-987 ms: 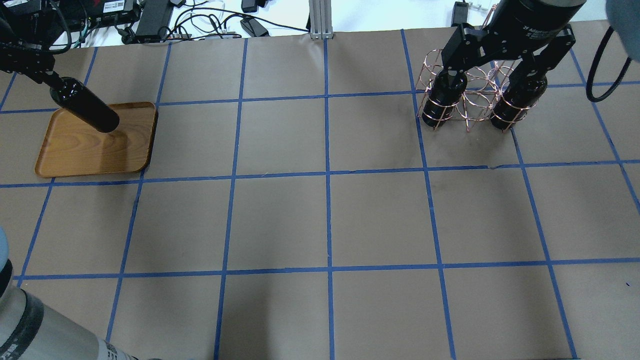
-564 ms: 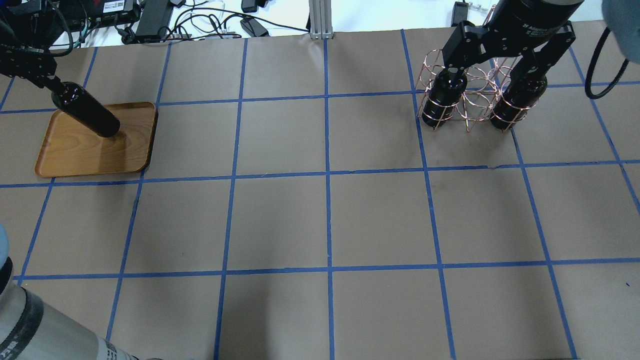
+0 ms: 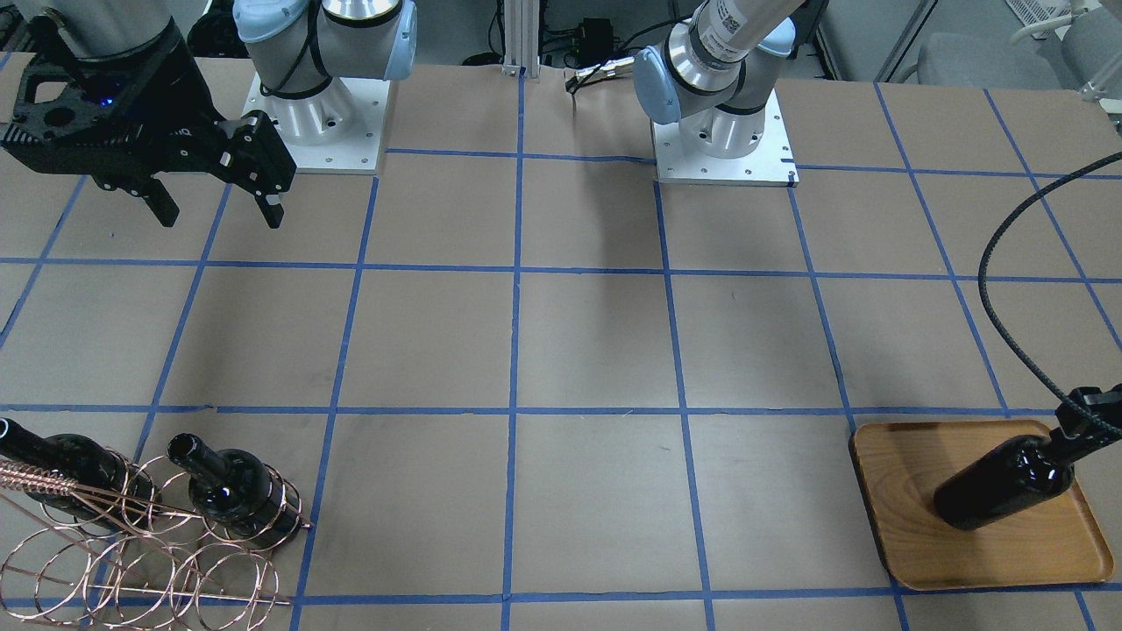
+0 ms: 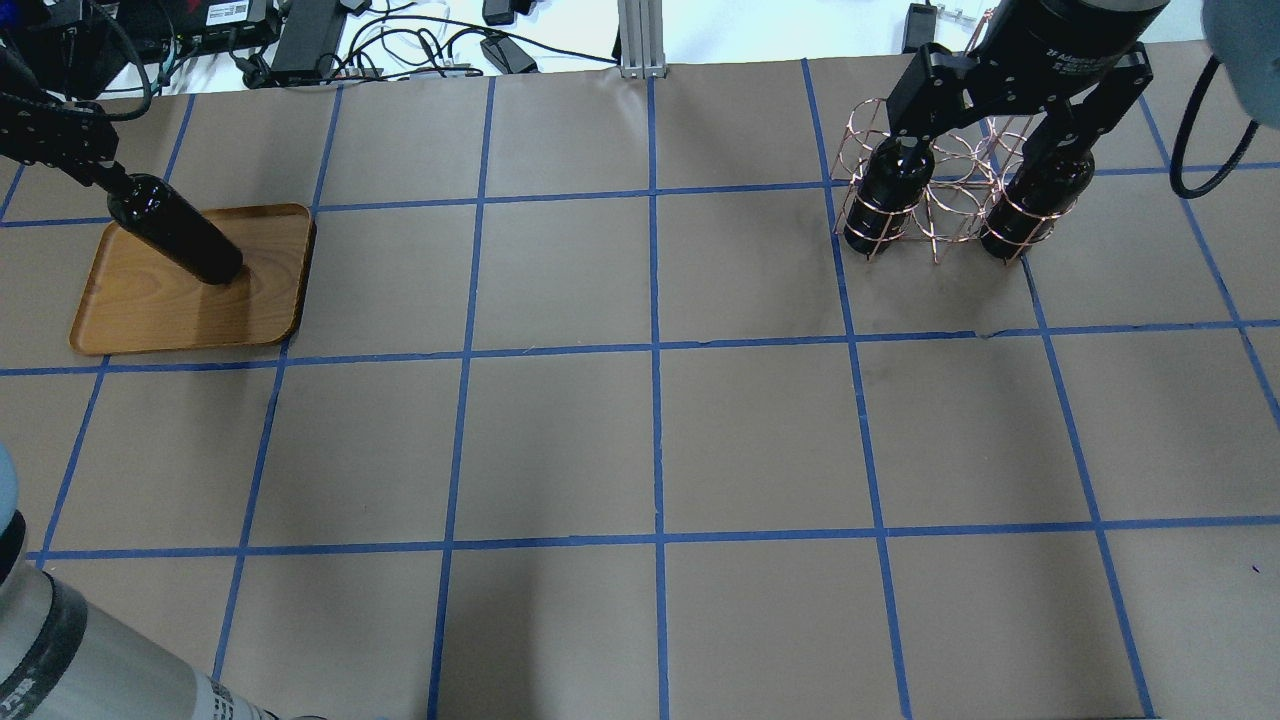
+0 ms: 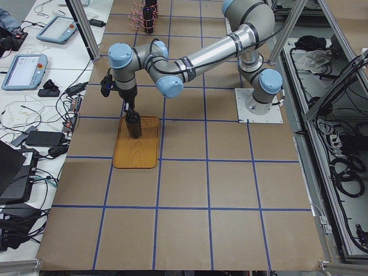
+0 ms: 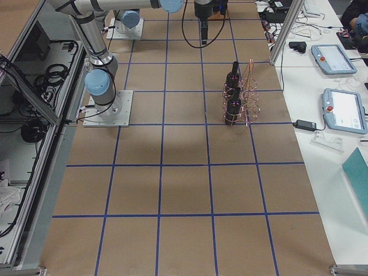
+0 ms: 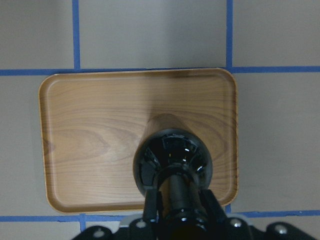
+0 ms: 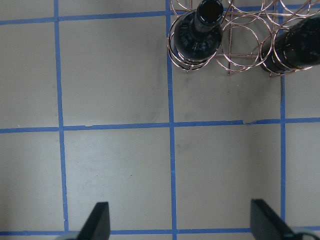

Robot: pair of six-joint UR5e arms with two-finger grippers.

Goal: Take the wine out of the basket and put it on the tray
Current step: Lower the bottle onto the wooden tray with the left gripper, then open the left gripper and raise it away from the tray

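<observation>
My left gripper (image 4: 95,170) is shut on the neck of a near-black wine bottle (image 4: 178,232) and holds it upright over the wooden tray (image 4: 150,315), base at or just above the wood. The left wrist view shows the bottle (image 7: 172,160) over the tray's (image 7: 95,135) near right part. My right gripper (image 3: 221,215) is open and empty, high above the table, short of the copper wire basket (image 3: 131,561). Two more wine bottles (image 8: 197,35) (image 8: 295,47) stand in the basket (image 8: 240,40).
The table is brown paper with a blue tape grid. Cables and power boxes (image 4: 300,35) lie past the far edge. A black cable (image 3: 1008,289) hangs over the tray side. An aluminium post (image 4: 640,40) stands at the far edge's middle.
My left gripper has lowered the bottle toward the tray; it looks smaller and lower in the overhead view. The right arm has barely moved.
</observation>
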